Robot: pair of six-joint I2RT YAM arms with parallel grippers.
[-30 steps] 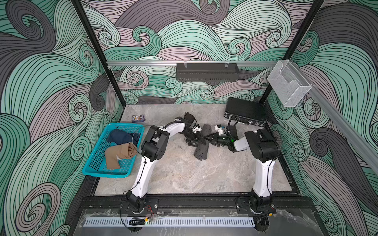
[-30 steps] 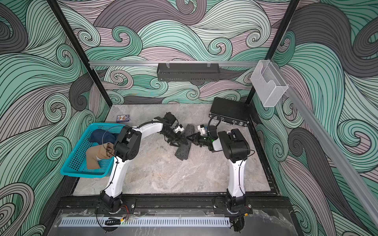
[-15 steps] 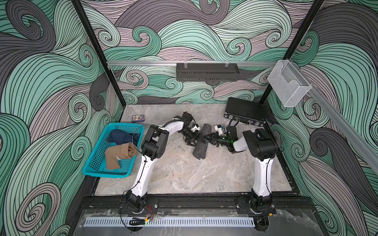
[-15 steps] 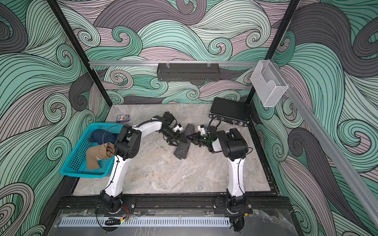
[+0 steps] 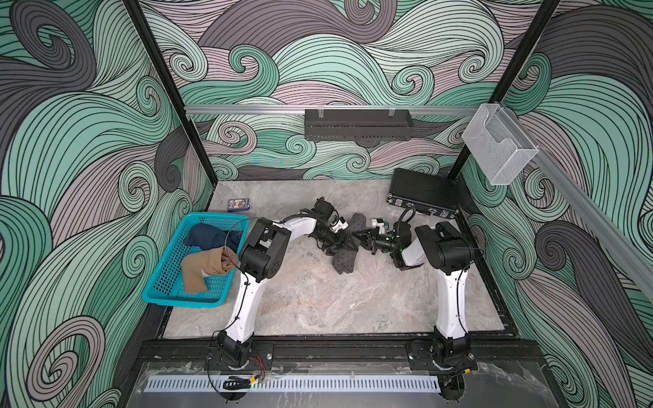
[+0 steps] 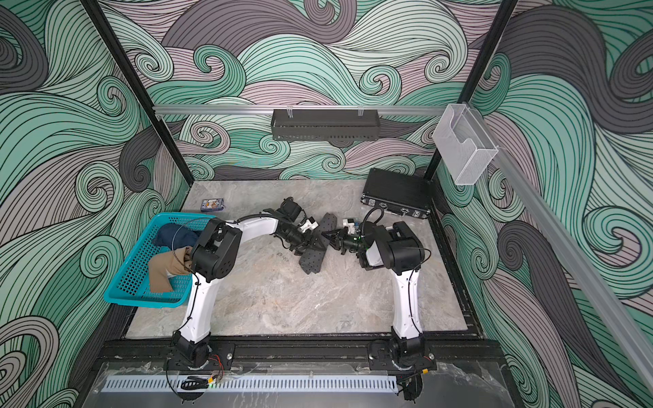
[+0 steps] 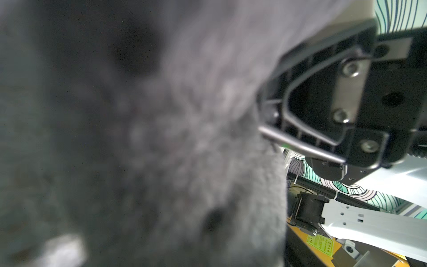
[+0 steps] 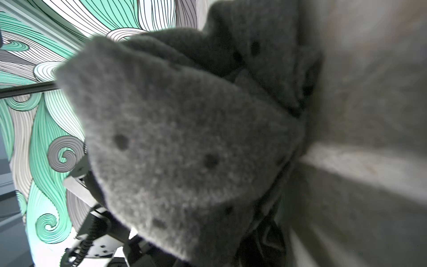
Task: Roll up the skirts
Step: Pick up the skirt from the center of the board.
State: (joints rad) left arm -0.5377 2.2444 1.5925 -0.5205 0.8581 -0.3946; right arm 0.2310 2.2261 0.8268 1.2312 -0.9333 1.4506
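A dark grey skirt with black dots (image 5: 344, 260) (image 6: 312, 260) lies bunched in a long strip mid-table. My left gripper (image 5: 340, 242) (image 6: 310, 243) presses into its left side. The blurred dotted skirt (image 7: 161, 138) fills the left wrist view and hides the jaws. From the right, my right gripper (image 5: 355, 236) (image 6: 327, 235) is shut on the skirt's upper part. The dotted skirt (image 8: 184, 138) bunches toward its jaws in the right wrist view. A dark blue skirt (image 5: 208, 236) (image 6: 173, 235) and a tan skirt (image 5: 201, 269) (image 6: 162, 272) lie in the basket.
The teal basket (image 5: 183, 301) (image 6: 141, 301) stands at the table's left edge. A black hard case (image 5: 424, 192) (image 6: 397, 192) sits at the back right and a small card box (image 5: 239, 204) (image 6: 212, 205) at the back left. A black shelf (image 5: 357, 125) hangs on the rear wall.
Both grippers have shifted only slightly at the dotted skirt. The skirt lies in about the same place.
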